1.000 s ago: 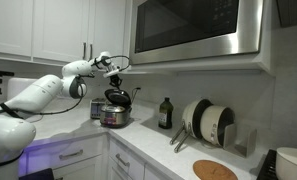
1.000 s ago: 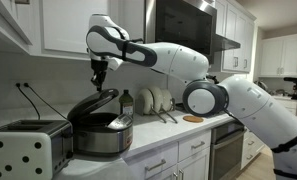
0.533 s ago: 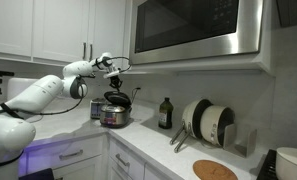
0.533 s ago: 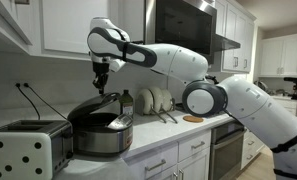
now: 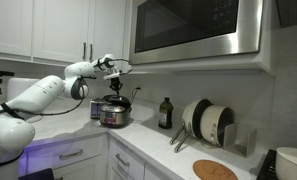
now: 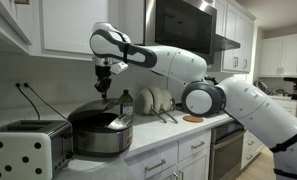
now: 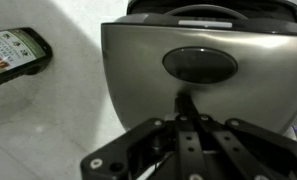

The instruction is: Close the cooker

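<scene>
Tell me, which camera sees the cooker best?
An exterior view shows the cooker whole and close, body and lid. In an exterior view from farther off the cooker looks tiny. The wrist view sees only its shiny top.

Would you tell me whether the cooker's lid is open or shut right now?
Partly open: in an exterior view the lid slants low over the cooker, not seated flat on it.
</scene>
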`<state>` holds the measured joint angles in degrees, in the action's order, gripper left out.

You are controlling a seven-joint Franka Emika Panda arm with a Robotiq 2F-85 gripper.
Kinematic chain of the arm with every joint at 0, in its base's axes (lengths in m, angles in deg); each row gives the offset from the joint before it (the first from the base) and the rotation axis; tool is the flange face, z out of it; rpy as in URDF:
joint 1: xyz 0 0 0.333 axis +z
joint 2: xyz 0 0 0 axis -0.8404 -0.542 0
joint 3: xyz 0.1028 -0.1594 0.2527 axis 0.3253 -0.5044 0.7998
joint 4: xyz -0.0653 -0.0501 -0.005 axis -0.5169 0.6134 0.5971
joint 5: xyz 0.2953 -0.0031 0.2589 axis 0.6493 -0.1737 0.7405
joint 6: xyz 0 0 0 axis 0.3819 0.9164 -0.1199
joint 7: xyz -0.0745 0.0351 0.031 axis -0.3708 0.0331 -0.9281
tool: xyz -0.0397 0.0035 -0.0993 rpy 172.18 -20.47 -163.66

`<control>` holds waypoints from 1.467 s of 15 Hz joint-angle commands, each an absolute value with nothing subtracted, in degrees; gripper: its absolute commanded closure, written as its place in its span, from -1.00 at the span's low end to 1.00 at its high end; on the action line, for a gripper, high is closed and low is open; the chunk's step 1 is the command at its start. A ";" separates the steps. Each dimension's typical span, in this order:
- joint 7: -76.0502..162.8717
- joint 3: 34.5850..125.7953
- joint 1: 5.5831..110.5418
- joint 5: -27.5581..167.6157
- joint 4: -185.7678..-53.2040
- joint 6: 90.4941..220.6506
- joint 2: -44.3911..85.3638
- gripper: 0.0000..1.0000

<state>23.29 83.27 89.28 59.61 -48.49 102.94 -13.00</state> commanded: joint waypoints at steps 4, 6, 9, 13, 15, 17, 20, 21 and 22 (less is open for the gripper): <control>26.79 84.90 88.26 62.01 -47.36 99.69 -14.97 1.00; 27.00 85.15 88.10 62.63 -47.29 99.28 -15.21 1.00; 27.68 85.67 87.87 63.29 -47.25 98.78 -15.45 1.00; 29.85 86.44 87.39 64.16 -47.51 97.34 -15.70 1.00; 30.89 86.32 87.28 64.47 -47.48 96.83 -16.09 1.00; 31.40 86.29 87.15 64.68 -47.10 97.59 -16.67 1.00; 31.57 86.11 87.24 64.51 -47.25 98.72 -16.70 1.00; 31.59 86.01 87.30 64.36 -47.51 99.12 -16.59 1.00; 31.66 86.07 87.31 64.44 -47.52 99.35 -16.64 1.00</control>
<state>29.35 85.18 87.22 63.07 -48.38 98.34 -15.32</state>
